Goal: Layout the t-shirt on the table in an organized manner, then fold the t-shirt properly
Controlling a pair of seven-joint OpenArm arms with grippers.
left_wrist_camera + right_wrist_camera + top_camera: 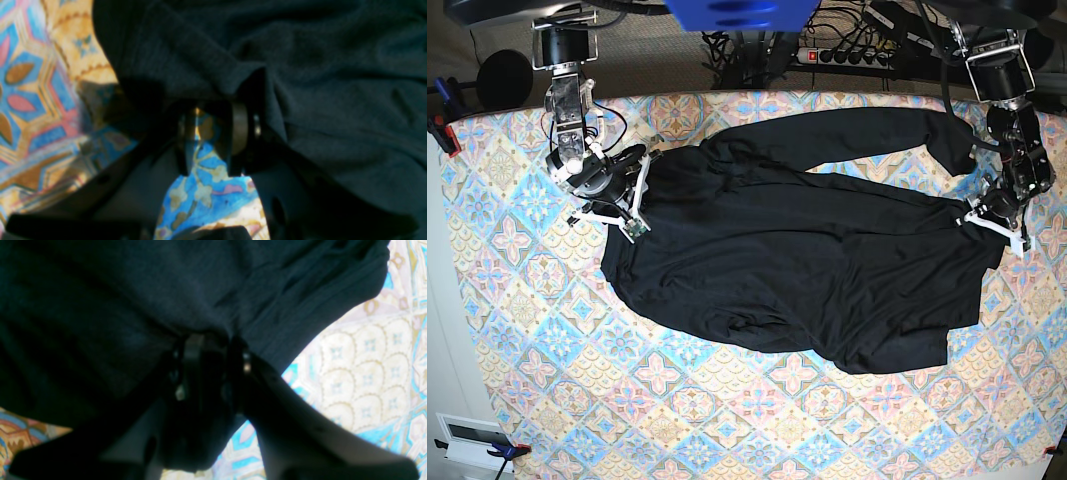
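Observation:
The black t-shirt [797,260] lies spread and wrinkled across the middle of the patterned table [547,330], one long sleeve reaching toward the far right. My left gripper [990,215] sits at the shirt's right edge. In the left wrist view it [213,106] is part open at a bunched fold of the t-shirt [333,66], with table cloth [33,83] showing between its fingers. My right gripper [627,200] is at the shirt's left edge. The right wrist view shows it [211,340] part open over the t-shirt [100,306], fabric showing between its fingers.
A power strip with cables [857,50] runs behind the table's far edge. A blue object [737,12] hangs at the top centre. Clamps [442,125] grip the table's left edge, and a white box [472,435] sits off the near left corner.

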